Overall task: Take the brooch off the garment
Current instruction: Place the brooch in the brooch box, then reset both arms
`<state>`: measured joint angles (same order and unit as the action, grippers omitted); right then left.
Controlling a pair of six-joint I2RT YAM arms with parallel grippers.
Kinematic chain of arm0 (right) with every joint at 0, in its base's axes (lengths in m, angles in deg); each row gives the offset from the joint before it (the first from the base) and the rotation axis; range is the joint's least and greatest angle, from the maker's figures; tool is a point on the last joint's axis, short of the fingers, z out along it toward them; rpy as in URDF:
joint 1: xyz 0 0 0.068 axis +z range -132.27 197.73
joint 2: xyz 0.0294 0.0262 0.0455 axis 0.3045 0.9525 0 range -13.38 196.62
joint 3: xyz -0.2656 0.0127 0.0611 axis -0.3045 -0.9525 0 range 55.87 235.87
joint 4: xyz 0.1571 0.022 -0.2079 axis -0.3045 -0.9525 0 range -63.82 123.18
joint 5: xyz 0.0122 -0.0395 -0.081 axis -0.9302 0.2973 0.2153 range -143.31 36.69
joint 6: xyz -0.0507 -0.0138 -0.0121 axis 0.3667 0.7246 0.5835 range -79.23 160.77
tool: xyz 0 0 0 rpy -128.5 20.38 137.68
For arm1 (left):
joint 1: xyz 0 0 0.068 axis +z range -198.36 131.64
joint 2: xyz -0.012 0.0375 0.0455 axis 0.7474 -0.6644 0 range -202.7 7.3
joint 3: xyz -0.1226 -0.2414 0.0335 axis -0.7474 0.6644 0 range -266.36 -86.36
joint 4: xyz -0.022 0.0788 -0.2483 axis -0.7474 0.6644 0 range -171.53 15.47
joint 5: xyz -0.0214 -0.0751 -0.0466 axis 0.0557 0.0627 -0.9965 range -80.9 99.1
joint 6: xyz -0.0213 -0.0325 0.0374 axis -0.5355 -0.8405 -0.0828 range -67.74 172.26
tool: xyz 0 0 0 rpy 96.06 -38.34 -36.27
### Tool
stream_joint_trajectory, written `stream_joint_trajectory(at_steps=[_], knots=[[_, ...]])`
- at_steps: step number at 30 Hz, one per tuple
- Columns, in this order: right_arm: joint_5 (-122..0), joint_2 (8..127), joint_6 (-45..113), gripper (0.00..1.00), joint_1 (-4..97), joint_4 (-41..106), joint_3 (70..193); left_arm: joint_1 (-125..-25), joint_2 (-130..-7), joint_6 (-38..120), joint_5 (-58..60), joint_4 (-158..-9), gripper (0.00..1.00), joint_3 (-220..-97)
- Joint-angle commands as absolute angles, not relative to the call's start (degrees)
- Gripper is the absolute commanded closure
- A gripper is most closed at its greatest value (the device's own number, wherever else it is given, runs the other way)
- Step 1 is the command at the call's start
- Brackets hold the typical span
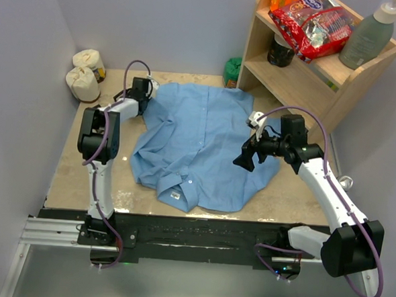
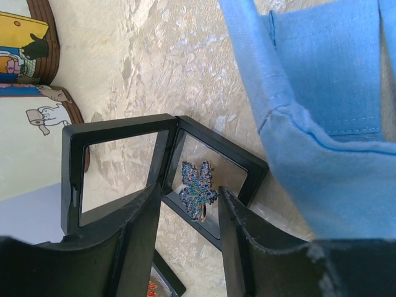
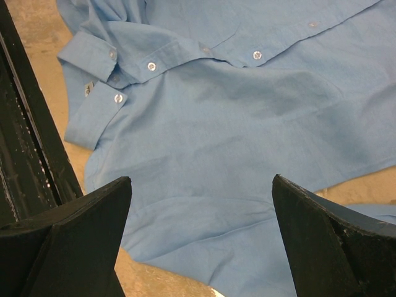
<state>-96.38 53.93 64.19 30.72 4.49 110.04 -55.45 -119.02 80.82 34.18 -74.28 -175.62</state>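
Overhead: light-blue shirt [image 1: 198,145] spread on the bench [image 1: 82,175], collar nearest the arms; left tool [image 1: 147,91] at its far-left corner, right tool [image 1: 243,159] over its right edge. Left wrist: tool part-way open, gripping nothing; blue leaf-shaped brooch [image 2: 198,184] lies in an open black frame box [image 2: 73,167], beside the shirt. Right wrist: tool spread wide above the shirt front, empty.

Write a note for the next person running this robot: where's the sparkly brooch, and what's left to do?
Left end effector: open, holding nothing, just above the brooch.
Right end effector: wide open, empty, hovering over the shirt front.
Brooch: off the shirt, lying in the open black case on the table, beside the shirt's edge.
Done: the brooch is removed.
Left: probably only backing both arms away; shut the case if that is wanted.
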Motion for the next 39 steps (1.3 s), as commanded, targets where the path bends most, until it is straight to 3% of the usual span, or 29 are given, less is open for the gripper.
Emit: stream_joint_trajectory(at_steps=[1,13,17,22,24,39], knots=[[-97.8,52.3,63.5,0.01,30.2,5.5,109.9,-54.6,-114.8,76.8,32.2,-73.9,0.53,-178.1],[-97.9,52.4,63.4,0.01,29.9,5.4,110.0,-54.3,-112.1,74.0,28.4,-71.9,0.51,-178.4],[-97.9,52.4,63.4,0.01,29.9,5.6,110.0,-54.3,-110.2,72.2,25.6,-69.0,0.45,-178.7],[-96.7,52.0,63.6,0.01,29.8,5.5,110.4,-54.3,-105.9,69.1,17.4,-65.6,0.20,-177.5],[-94.4,51.6,63.3,0.01,29.8,5.5,110.6,-54.2,-102.0,67.9,14.7,-65.4,0.01,-175.8],[-69.1,41.6,63.3,0.01,29.7,4.6,115.9,-54.2,-70.1,69.0,-22.6,-63.3,0.01,-159.8]])
